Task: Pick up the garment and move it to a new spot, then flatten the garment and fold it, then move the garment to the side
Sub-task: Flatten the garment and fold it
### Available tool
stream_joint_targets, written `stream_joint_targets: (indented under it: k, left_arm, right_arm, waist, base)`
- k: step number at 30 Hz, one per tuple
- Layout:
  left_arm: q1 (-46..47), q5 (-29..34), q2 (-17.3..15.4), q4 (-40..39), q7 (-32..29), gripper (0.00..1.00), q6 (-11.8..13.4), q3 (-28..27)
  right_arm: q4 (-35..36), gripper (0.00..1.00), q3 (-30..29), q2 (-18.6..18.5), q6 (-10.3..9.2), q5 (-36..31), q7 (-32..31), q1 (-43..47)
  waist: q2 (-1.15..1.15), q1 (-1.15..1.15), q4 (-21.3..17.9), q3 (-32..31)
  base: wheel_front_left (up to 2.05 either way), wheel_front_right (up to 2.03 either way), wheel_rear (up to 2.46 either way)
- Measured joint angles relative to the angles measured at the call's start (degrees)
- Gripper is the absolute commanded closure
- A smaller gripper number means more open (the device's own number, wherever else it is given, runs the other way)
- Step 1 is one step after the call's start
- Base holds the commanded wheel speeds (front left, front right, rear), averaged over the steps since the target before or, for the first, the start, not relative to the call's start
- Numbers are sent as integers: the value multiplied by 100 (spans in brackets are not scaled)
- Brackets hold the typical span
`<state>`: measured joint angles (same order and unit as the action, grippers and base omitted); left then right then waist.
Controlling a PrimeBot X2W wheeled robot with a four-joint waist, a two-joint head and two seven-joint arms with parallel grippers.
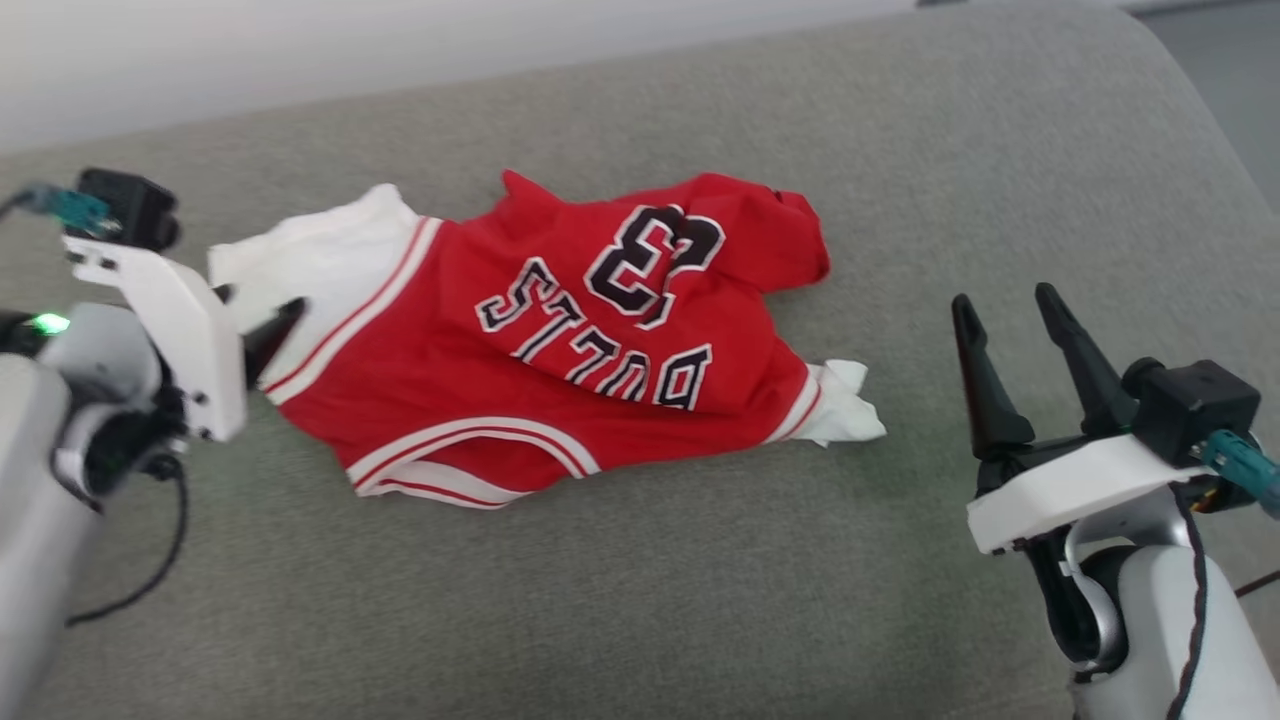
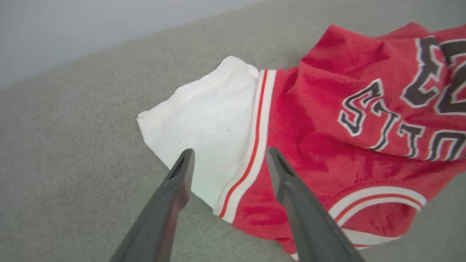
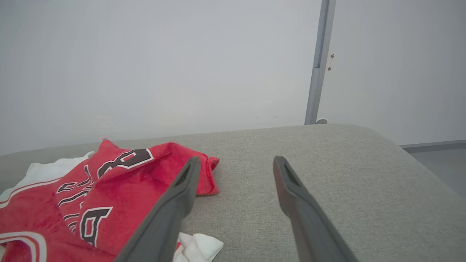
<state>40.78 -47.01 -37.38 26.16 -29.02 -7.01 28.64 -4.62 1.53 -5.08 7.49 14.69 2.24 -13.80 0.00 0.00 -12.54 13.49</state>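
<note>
The garment (image 1: 560, 340), a red jersey with white sleeves, striped trim and black lettering, lies crumpled in the middle of the grey cushion, its upper edge folded over. My left gripper (image 1: 262, 308) is open at the garment's left white sleeve (image 1: 320, 265). In the left wrist view its fingers (image 2: 229, 151) straddle the striped seam between the sleeve (image 2: 204, 120) and the red body (image 2: 327, 109), hovering just above the cloth. My right gripper (image 1: 1003, 297) stands open and empty, off to the right of the garment. In the right wrist view it (image 3: 236, 159) points past the red hem (image 3: 120, 182).
The grey upholstered cushion (image 1: 640, 600) spreads around the garment, with bare fabric in front and to the right. Its rounded corner (image 1: 1180, 120) drops off at the far right. A pale wall (image 3: 164, 65) with a grey vertical strip (image 3: 316, 72) rises behind.
</note>
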Motion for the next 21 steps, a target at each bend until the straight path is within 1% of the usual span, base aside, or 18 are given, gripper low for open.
stream_joint_targets:
  k: [4,7,12,17,18,19,20,21]
  left_arm:
    - [361,67,-31,760,-669,0,321,103]
    - [587,134,-57,1179,-1043,0,465,192]
    - [879,162,-31,1608,-1281,0,617,212]
    - [1092,18,66,1881,-1430,0,648,119]
    - [1132,13,82,1918,-1470,25,648,114]
    - [1176,-4,105,1956,-1513,88,632,116]
    - [1201,-19,131,1976,-1532,100,616,119]
    - [1227,-19,148,1995,-1533,100,595,130]
  right_arm:
    - [-93,0,75,57,0,21,51,-64]
    - [-98,0,188,86,0,55,62,-107]
    - [-89,0,303,97,0,130,115,-193]
    - [-104,0,350,97,0,196,172,-238]
    - [-109,0,343,91,0,197,182,-266]
    - [-115,0,331,83,0,197,183,-293]
    - [-120,0,314,78,0,197,182,-313]
    - [-121,0,289,75,0,196,183,-326]
  waist:
    - [0,0,-166,195]
    - [0,0,-276,347]
    - [0,0,-415,595]
    - [0,0,-486,780]
    - [0,0,-486,800]
    - [0,0,-475,809]
    - [0,0,-459,815]
    - [0,0,-441,819]
  base:
    - [0,0,0]
    - [0,0,0]
    - [0,0,0]
    - [0,0,0]
    - [0,0,0]
    - [0,0,0]
    - [0,0,0]
    - [0,0,0]
